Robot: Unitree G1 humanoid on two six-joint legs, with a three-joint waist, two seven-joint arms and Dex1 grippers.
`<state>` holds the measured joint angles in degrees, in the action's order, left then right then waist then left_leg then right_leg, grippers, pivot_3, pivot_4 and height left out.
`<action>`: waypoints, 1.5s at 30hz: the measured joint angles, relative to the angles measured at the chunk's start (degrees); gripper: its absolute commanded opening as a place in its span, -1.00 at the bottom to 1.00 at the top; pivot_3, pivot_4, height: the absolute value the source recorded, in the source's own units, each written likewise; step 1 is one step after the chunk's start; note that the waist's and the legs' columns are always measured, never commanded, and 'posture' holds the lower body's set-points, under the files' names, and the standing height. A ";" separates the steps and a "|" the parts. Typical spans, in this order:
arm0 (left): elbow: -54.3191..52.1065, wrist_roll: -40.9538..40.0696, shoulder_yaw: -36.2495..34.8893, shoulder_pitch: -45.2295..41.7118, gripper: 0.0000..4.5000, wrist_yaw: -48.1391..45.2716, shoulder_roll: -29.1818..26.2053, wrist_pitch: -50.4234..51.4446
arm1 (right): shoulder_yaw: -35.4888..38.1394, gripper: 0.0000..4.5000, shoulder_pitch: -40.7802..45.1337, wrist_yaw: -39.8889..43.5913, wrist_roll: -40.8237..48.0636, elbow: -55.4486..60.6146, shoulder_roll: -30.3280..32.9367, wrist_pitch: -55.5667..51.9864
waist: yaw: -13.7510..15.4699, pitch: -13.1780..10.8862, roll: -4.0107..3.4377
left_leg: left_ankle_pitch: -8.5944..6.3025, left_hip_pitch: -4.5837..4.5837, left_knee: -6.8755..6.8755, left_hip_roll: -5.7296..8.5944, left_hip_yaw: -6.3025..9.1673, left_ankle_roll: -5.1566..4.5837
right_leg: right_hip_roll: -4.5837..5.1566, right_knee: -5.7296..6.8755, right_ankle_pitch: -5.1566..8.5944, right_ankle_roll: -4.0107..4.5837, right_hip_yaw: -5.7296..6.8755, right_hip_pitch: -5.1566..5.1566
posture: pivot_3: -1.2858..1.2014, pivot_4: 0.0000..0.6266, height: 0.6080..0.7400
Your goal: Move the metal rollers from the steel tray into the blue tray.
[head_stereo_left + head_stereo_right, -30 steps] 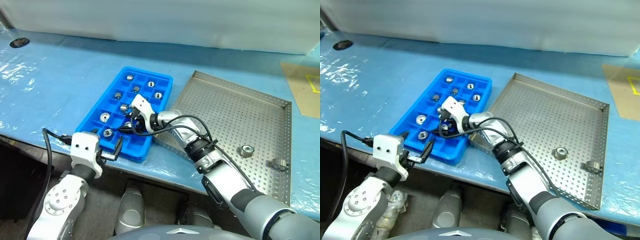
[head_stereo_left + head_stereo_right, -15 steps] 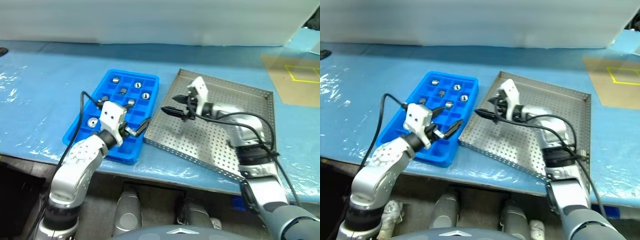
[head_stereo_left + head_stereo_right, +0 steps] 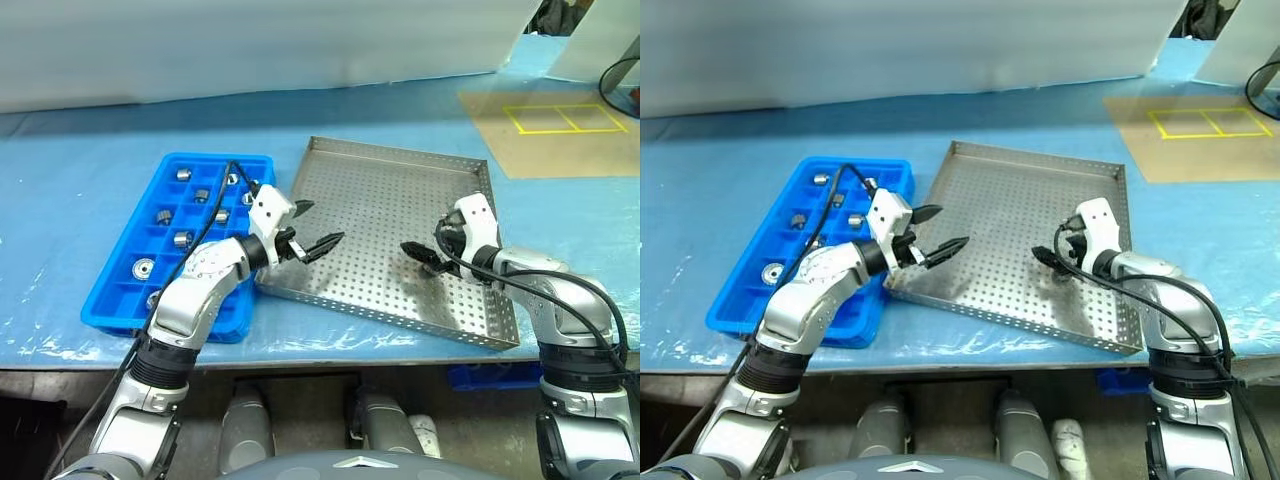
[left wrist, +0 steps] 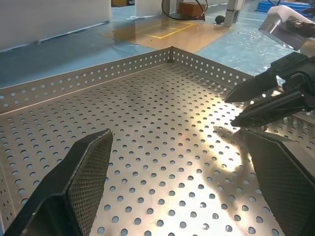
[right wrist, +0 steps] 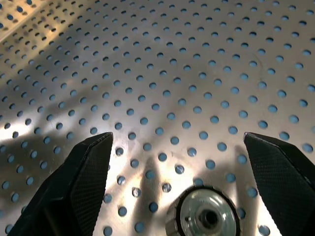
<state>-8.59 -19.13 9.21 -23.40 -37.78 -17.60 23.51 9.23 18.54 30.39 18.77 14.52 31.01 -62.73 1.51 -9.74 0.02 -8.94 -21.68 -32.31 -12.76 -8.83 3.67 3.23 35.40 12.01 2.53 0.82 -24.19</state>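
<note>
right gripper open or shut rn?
Open. The right gripper has both fingers spread wide, a metal roller lying between them on the steel tray, ungripped.

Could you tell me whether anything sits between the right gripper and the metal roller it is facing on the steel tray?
Nothing visible does. In the right wrist view the roller lies on bare perforated metal of the steel tray, between the open fingers of the right gripper. The left gripper is open over the tray's other side.

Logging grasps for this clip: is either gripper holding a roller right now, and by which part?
Nothing is held. The left gripper and the right gripper are open and empty; a roller lies on the steel tray between the right fingers, ungripped.
</note>
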 measured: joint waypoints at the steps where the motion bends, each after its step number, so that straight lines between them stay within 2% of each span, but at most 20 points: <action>1: 0.73 0.13 0.09 -0.36 1.00 -0.55 0.04 -0.33 | 0.05 0.94 -1.20 -0.20 0.19 0.67 0.76 -0.53 | -0.10 0.00 0.00 | -0.01 0.00 -0.01 0.01 0.00 -0.03 | 0.01 -0.01 0.00 0.00 0.00 0.02 | -0.19 -0.52 1.00; 5: 1.54 0.39 0.10 -0.52 1.00 -1.50 0.04 -0.90 | 0.01 0.94 -4.67 -0.52 0.18 1.33 2.36 -1.19 | -0.35 0.00 0.00 | -0.06 0.01 -0.03 0.01 -0.03 -0.11 | 0.02 -0.11 0.00 0.00 -0.02 0.07 | -0.19 -0.52 1.00; 6: 1.59 0.42 0.11 -0.58 1.00 -1.60 0.13 -0.98 | -0.04 0.86 -5.41 -0.62 0.15 1.32 2.41 -0.84 | -0.41 0.00 0.00 | -0.07 0.02 -0.02 0.00 -0.03 -0.11 | 0.01 -0.12 0.00 0.00 -0.02 0.08 | -0.19 -0.52 1.00; 8: 1.65 0.50 0.11 -0.60 1.00 -1.76 0.28 -1.02 | -0.35 0.66 -6.05 -1.02 0.07 1.20 2.29 0.66 | -0.59 0.00 0.00 | -0.07 0.04 -0.02 0.00 -0.05 -0.12 | 0.01 -0.12 0.00 0.00 -0.02 0.09 | -0.19 -0.52 1.00; 14: 1.64 0.87 0.23 -0.57 1.00 -1.84 0.40 -1.02 | -0.83 -0.26 -5.56 -2.93 -0.43 -1.12 -0.21 5.02 | -0.73 0.00 -0.01 | -0.07 0.05 -0.02 0.00 -0.07 -0.12 | 0.01 -0.13 0.00 -0.01 -0.03 0.09 | -0.16 -0.52 1.00; 22: -0.01 1.20 -0.33 1.68 1.00 -0.56 -0.14 -0.39 | -3.84 -0.28 -2.87 -2.49 -0.86 -2.86 -1.22 9.01 | -0.70 0.00 -0.01 | -0.12 0.01 0.01 -0.01 -0.08 -0.19 | 0.01 -0.24 0.00 0.00 -0.03 0.09 | -0.10 -0.52 1.00; 26: -3.62 1.19 -1.64 4.24 1.00 0.98 -1.46 0.81 | -5.32 -0.28 3.23 -1.23 -0.49 -3.44 -3.54 11.41 | -0.65 0.00 -0.01 | -0.12 0.04 0.02 -0.03 -0.09 -0.20 | 0.01 -0.19 0.00 0.00 -0.01 0.08 | -0.04 -0.52 1.00; 36: -17.29 1.33 -5.84 16.60 1.00 10.33 -2.08 6.39 | -14.23 -0.28 19.30 3.46 -0.61 -14.49 -14.75 18.70 | 1.43 0.00 -0.02 | -0.13 -0.18 0.09 -0.07 0.01 -0.21 | 0.07 -0.28 0.01 0.04 0.23 -0.02 | 0.14 -0.52 1.00; 45: -26.96 1.62 -8.07 25.86 1.00 18.25 -1.63 9.58 | -21.90 -0.28 28.17 9.60 -2.88 -27.88 -22.62 25.43 | 4.82 -0.02 -0.01 | -0.14 -0.37 0.15 -0.07 0.21 -0.21 | 0.12 -0.43 0.02 0.04 0.46 -0.04 | 0.30 -0.52 1.00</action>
<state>-35.55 -17.51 1.14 2.46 -19.53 -19.24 33.09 -12.68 46.71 39.98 15.90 -13.36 8.40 -37.30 6.32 -9.76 0.00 -9.09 -22.05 -32.16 -12.83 -8.62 3.46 3.35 34.97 12.03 2.57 1.28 -24.23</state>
